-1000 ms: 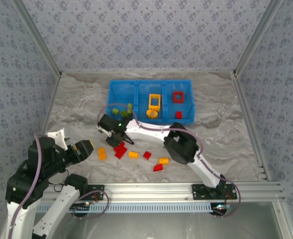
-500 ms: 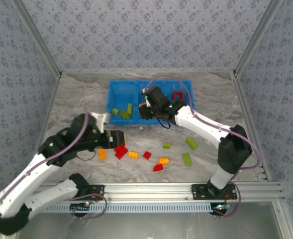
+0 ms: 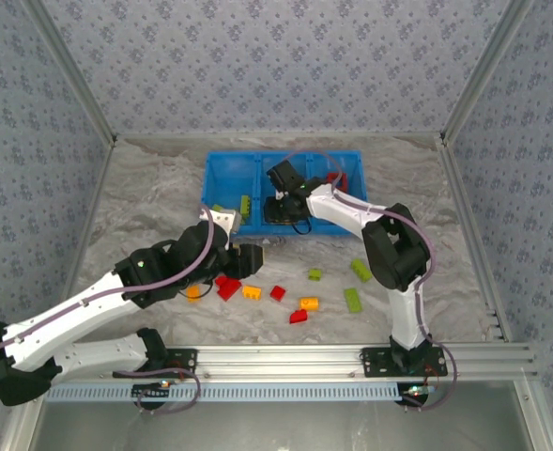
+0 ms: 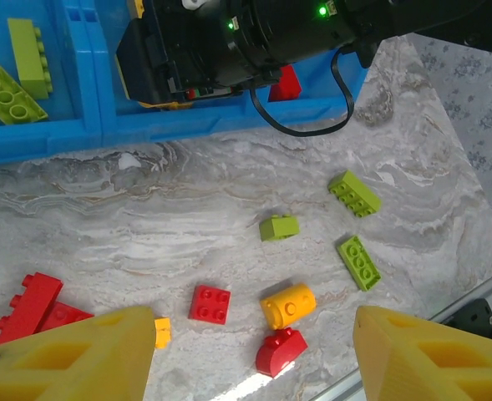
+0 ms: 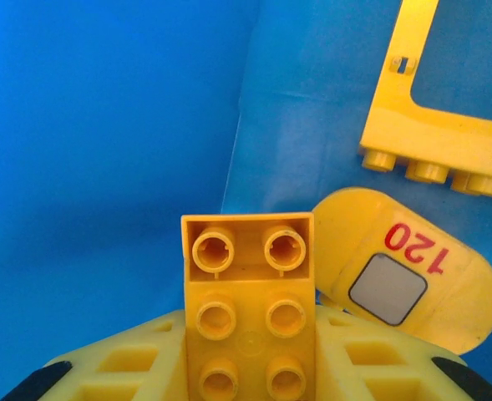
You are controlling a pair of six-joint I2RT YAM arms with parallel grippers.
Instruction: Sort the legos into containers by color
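Note:
The blue bin [image 3: 222, 180] has three containers side by side. My right gripper [image 3: 282, 209] hangs over the middle one, shut on a yellow lego brick [image 5: 250, 309] held studs up between its fingers. Below it lie a yellow frame [image 5: 446, 109] and a rounded yellow piece [image 5: 404, 267]. My left gripper [image 4: 254, 368] stands open above the loose legos: a red square brick [image 4: 210, 303], an orange cylinder [image 4: 288, 305], a red rounded piece [image 4: 281, 351] and red bricks [image 4: 28, 305]. Green bricks [image 4: 12, 92] lie in the left container.
Three green legos [image 4: 279, 227] [image 4: 354, 193] [image 4: 359, 262] lie on the marble table to the right of the pile. A red piece [image 4: 286, 83] sits in the right container. The metal rail [image 3: 285, 357] runs along the near edge.
My right gripper has swung from the pile on the table to the middle container with the yellow brick. My left arm has reached forward and right, over the loose legos.

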